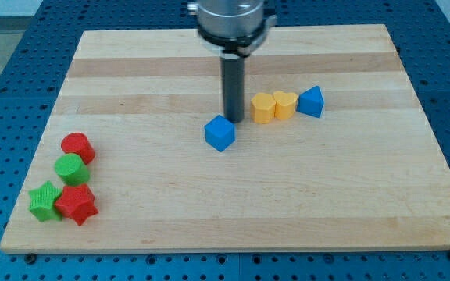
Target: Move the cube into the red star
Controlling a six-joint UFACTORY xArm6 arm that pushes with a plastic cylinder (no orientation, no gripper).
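A blue cube (219,133) sits near the board's middle. My tip (232,119) stands just to the view's upper right of the cube, touching or nearly touching it. The red star (76,204) lies at the board's lower left corner, far to the view's left of the cube. The rod (231,86) rises straight up to the arm's silver end at the view's top.
A green star (45,201), a green cylinder (71,168) and a red cylinder (77,147) cluster by the red star. A yellow hexagon block (264,108), a yellow heart (285,104) and a blue triangular block (312,101) sit in a row right of my tip. The wooden board (233,203) lies on a blue perforated table.
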